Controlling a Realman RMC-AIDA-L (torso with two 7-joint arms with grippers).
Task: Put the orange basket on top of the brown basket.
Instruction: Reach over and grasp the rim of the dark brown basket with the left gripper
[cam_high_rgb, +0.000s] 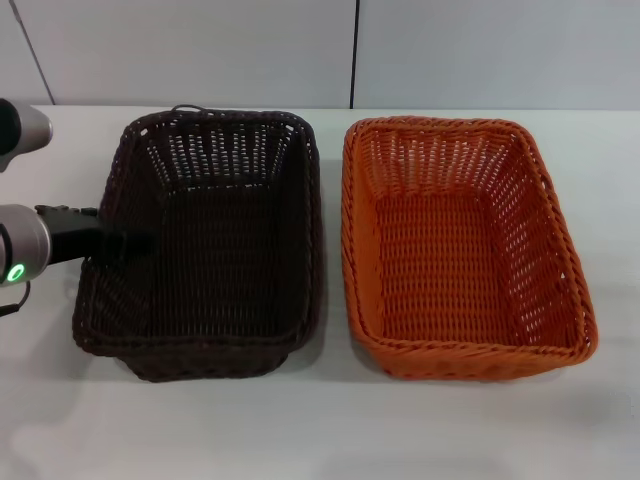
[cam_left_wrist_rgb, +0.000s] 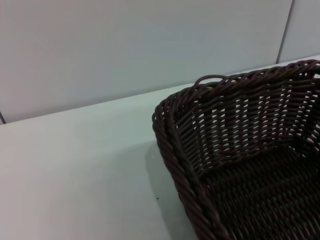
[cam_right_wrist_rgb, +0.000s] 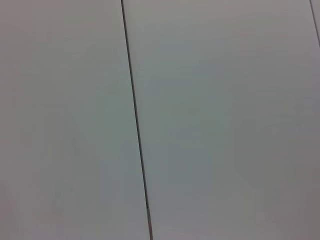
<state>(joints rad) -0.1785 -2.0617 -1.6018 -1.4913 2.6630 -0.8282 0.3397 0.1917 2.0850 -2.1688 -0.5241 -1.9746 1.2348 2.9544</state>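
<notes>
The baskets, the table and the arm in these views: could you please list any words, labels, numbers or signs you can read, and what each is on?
No readable text, brand or number on the brown basket, the orange basket, the table or the wall.
The only sign is a lit green ring, without letters, on the left arm at the brown basket's left rim.

The brown basket (cam_high_rgb: 205, 245) stands on the table (cam_high_rgb: 320, 430) to the left, the orange basket (cam_high_rgb: 462, 245) just beside it to the right, apart, both open side up. The left gripper (cam_high_rgb: 125, 243) reaches in from the left at the brown basket's left rim. A wall (cam_high_rgb: 200, 50) rises behind the table's far edge.
</notes>
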